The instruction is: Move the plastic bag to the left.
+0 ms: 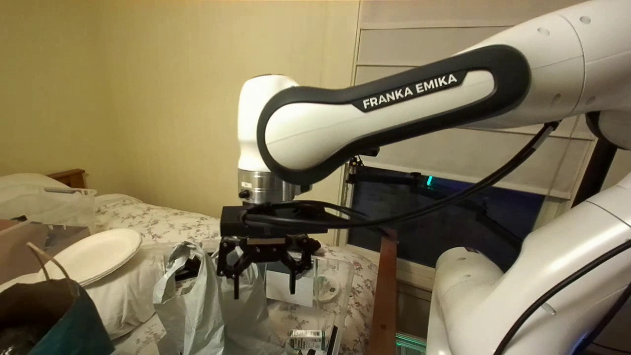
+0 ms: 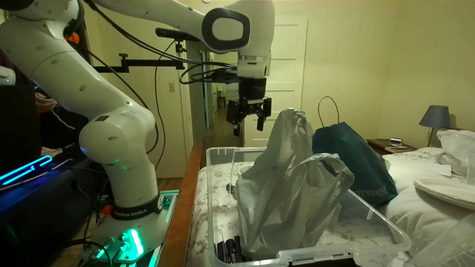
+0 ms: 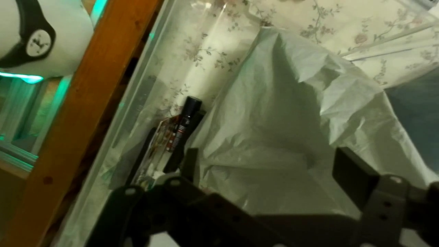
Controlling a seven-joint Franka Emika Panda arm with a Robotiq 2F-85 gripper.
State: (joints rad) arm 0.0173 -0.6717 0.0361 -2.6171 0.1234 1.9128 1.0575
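Observation:
The plastic bag is pale grey and crumpled, with peaked handles. It stands in a clear plastic box in an exterior view, and the bag shows in both exterior views. My gripper points down with its fingers apart and nothing between them. In an exterior view the gripper is above the box, beside the bag's tallest peak. In the wrist view the bag fills the space beyond and between the open fingertips. I see no clear contact. The bag's contents are mostly hidden.
Dark markers lie in the box beside the bag. A teal bag with a looped handle stands behind it. Paper plates lie on the bed. A wooden rail runs between the box and the robot base.

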